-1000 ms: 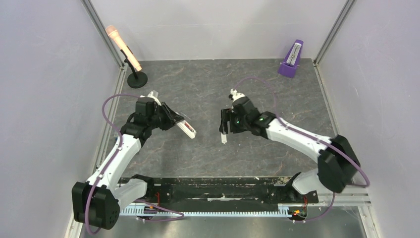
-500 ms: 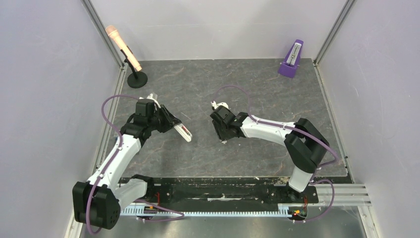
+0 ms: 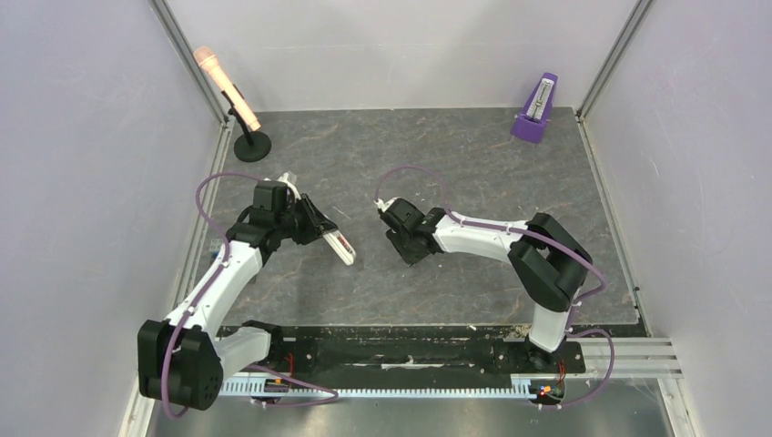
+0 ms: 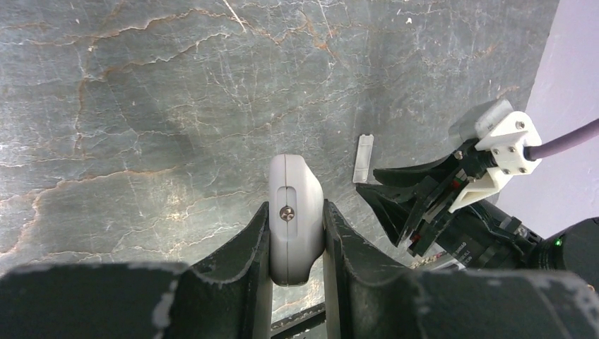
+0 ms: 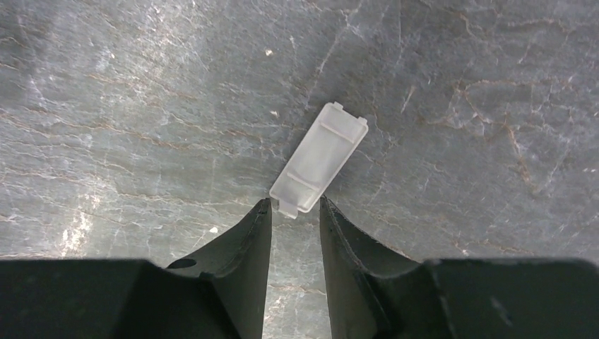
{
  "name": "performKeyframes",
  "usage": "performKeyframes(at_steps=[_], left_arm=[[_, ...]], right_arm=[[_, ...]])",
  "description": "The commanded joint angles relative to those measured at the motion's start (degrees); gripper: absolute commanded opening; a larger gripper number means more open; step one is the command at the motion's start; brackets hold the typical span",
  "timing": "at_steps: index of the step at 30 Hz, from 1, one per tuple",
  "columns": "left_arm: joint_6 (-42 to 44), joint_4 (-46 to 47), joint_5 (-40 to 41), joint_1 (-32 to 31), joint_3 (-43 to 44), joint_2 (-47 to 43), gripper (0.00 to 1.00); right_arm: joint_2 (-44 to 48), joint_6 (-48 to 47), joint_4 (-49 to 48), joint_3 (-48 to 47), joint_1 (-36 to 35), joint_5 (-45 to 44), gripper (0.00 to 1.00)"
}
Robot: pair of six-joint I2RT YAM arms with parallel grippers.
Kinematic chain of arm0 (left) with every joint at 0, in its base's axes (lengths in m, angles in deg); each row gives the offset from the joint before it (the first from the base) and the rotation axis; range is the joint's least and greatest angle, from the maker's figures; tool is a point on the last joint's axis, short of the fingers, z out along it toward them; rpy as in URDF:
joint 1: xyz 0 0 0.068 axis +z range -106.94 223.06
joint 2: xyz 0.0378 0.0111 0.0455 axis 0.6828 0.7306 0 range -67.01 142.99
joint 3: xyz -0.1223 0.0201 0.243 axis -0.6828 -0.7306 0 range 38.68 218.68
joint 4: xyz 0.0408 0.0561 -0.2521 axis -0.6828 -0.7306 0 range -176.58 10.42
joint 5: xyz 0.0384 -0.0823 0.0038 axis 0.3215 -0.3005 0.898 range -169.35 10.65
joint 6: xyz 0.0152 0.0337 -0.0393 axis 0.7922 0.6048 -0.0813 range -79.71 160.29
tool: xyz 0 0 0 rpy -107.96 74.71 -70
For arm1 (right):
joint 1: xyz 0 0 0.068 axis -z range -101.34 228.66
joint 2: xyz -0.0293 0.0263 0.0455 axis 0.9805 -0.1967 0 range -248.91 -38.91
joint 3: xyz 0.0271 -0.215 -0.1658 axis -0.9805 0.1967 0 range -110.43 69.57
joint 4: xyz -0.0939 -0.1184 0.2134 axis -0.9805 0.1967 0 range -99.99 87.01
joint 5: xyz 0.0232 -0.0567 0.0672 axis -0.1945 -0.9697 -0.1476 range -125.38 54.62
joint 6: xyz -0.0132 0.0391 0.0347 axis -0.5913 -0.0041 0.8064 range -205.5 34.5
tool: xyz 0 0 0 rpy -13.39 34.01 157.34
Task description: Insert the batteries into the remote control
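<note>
The worktop [image 3: 455, 164] is dark grey, veined like marble. The remote control [image 4: 295, 205] is white. The battery cover [image 5: 319, 159] looks translucent white, perhaps frosted.

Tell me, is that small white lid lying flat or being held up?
Lying flat: the battery cover rests on the table, with the right pincer open just behind it.

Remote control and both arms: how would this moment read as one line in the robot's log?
left gripper: shut on remote control | right gripper: open beside battery cover lying on table | batteries: in remote control
</note>
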State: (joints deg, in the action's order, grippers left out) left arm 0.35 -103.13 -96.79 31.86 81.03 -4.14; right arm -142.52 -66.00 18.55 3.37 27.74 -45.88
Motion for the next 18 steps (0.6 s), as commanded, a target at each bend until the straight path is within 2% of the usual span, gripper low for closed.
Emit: performKeyframes(at_steps=[1, 8, 18], left_arm=[[2.8, 2.7, -2.6, 0.5, 0.7, 0.1, 0.02], [3.1, 2.5, -2.7, 0.8, 0.8, -0.1, 0.02], [3.3, 1.5, -1.6, 2.4, 0.9, -0.6, 0.02]], right_arm=[[-1.4, -6.3, 1.1, -4.2, -0.3, 0.0, 0.33], [-1.3, -15.2, 2.4, -4.8, -0.3, 2.2, 0.29], [2.9, -27.1, 1.5, -0.9, -0.3, 6.7, 0.36]])
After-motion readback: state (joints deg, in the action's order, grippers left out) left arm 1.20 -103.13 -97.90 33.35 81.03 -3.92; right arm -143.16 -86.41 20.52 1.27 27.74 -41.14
